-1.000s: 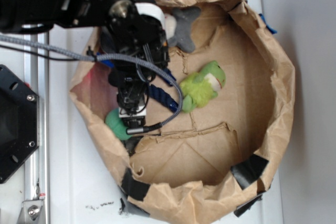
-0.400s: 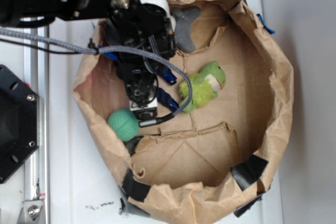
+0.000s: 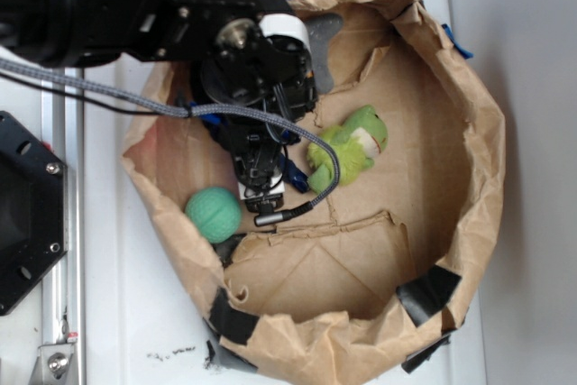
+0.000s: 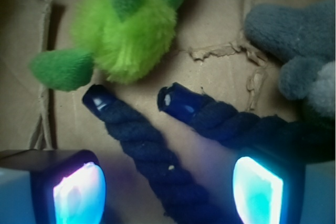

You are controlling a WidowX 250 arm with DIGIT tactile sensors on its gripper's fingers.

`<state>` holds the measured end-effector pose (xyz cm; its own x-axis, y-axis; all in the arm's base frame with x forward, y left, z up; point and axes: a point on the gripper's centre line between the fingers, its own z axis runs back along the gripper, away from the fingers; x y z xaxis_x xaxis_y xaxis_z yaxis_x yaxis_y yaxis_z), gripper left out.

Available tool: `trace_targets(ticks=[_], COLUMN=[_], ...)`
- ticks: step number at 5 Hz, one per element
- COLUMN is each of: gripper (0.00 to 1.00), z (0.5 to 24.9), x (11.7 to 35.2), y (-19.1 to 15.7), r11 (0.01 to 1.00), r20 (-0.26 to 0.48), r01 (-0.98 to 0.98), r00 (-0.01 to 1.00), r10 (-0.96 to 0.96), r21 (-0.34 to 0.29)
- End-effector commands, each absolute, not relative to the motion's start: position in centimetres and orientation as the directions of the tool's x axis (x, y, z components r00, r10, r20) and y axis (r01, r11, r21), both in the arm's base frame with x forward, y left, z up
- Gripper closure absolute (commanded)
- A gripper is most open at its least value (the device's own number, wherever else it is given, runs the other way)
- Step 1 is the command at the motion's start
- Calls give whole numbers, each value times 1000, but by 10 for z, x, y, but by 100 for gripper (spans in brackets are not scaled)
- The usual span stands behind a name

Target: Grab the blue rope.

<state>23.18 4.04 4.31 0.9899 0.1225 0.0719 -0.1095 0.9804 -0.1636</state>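
The pincer [image 4: 168, 182] is hanging released, straddling the blue rope [image 4: 152, 150] lying beside the green plush [image 4: 123, 30], so it is lining up; lowering and clenching should follow.

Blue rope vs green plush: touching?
Apart. Wrist view shows bare cardboard between the blue rope capped ends and the green plush.

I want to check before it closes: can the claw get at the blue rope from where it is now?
Probably yes. In the wrist view the claw is open, with the blue rope running up between its fingers and nothing lying over it. The green plush sits just beyond the rope ends, clear of the fingers.
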Motion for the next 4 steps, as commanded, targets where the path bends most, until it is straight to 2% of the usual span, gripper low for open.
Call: trace_targets(ticks=[1, 4], gripper=[0, 0], z=[25, 3], x=[230, 226], y=[32, 32], r11=[997, 999], r20=[125, 85], r01=[-16, 36], r00=[992, 996], r10=[27, -33], r21=[-81, -29])
